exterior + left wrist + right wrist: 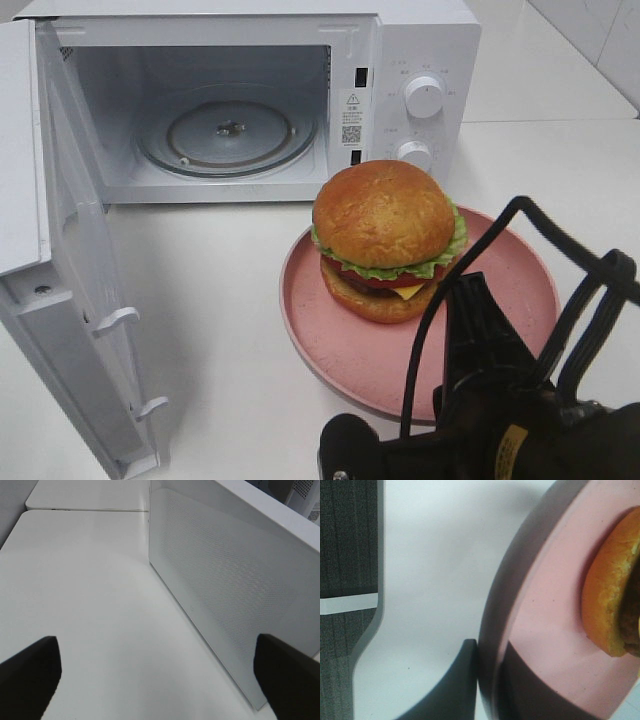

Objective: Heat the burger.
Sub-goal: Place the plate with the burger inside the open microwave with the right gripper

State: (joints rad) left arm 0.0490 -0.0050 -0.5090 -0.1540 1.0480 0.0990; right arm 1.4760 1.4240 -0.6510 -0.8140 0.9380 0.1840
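The burger (pixel 385 240), with a golden bun, lettuce, tomato and cheese, sits on a round pink plate (pixel 330 330) in front of the open microwave (pixel 230 130). My right gripper (pixel 470 300) is shut on the plate's near rim. In the right wrist view one dark finger (pixel 462 685) lies outside the plate rim (pixel 492 645) and the other inside it, with the burger's bun (pixel 607 595) at the edge. My left gripper (pixel 157 675) is open and empty beside the microwave door (pixel 225 595). It does not show in the exterior high view.
The microwave door (pixel 60 250) swings out to the left. Inside lies the glass turntable (pixel 228 132). Two white knobs (pixel 423 97) are on the panel behind the burger. White tabletop (pixel 210 300) lies between door and plate.
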